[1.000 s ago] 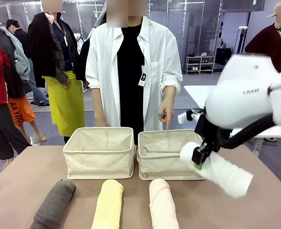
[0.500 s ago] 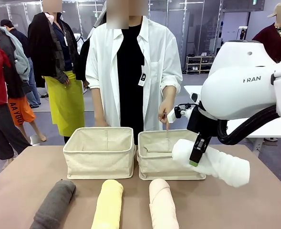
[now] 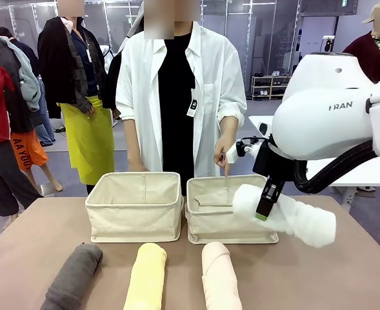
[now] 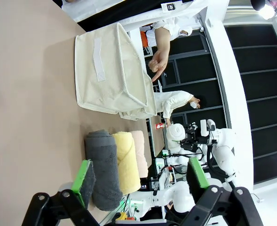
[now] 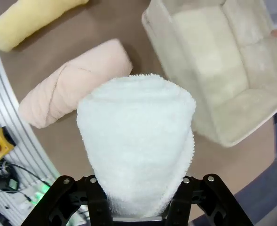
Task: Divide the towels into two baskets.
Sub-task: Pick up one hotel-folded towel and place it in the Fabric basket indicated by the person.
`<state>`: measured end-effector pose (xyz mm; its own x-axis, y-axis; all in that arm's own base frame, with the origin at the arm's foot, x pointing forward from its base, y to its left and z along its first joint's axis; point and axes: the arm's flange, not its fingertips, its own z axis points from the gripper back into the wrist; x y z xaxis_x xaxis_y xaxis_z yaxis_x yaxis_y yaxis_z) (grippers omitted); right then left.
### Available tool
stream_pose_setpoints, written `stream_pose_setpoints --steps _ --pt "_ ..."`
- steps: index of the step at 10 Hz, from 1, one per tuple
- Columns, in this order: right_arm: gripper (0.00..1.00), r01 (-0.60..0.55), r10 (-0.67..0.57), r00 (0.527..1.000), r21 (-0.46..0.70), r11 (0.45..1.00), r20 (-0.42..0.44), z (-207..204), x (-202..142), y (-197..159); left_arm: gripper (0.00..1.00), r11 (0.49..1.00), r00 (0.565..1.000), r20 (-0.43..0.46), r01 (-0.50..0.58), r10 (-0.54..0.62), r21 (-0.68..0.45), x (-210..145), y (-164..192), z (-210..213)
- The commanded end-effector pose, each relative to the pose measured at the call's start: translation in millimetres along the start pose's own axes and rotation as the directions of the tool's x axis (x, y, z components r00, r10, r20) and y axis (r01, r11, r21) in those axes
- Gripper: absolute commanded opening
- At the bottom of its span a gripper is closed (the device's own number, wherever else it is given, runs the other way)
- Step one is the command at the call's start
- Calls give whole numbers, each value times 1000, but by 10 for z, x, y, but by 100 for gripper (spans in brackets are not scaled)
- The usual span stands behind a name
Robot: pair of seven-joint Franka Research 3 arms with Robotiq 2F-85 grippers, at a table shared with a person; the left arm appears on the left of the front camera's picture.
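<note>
Front view shows the right gripper (image 3: 265, 205) squeezed tight around the white towel (image 3: 302, 221), up above the desk (image 3: 344, 278). The roll lies sideways, with its left end near the right basket (image 3: 209, 223). The basket's hollow is to the gripper's left, so the roll probably has to go left. The left gripper (image 4: 140, 178) is wide open and holds nothing.

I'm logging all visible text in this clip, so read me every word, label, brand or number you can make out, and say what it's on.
"RAN": end of a word on the right arm's white casing; the letter before it is unclear.
Badge clipped to the person's white shirt: too small to read.
Towels and baskets: no print to be seen.
</note>
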<state>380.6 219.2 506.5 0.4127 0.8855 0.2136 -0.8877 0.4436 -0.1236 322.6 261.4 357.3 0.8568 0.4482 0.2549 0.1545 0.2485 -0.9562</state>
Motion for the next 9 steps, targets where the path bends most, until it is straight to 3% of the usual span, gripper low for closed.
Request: stream_pose_setpoints --steps 1,5,9 --pt "38 -218 219 976 -86 972 -1 1 544 -200 100 1000 1000 4 2 -2 -7 -8 -14 25" --pt "38 -478 474 878 -104 872 -62 -412 1212 -749 100 1000 1000 4 2 -2 -7 -8 -14 25" --pt "38 -539 536 842 -86 838 -59 -1178 1316 -1088 100 1000 1000 4 2 -2 -7 -8 -14 25"
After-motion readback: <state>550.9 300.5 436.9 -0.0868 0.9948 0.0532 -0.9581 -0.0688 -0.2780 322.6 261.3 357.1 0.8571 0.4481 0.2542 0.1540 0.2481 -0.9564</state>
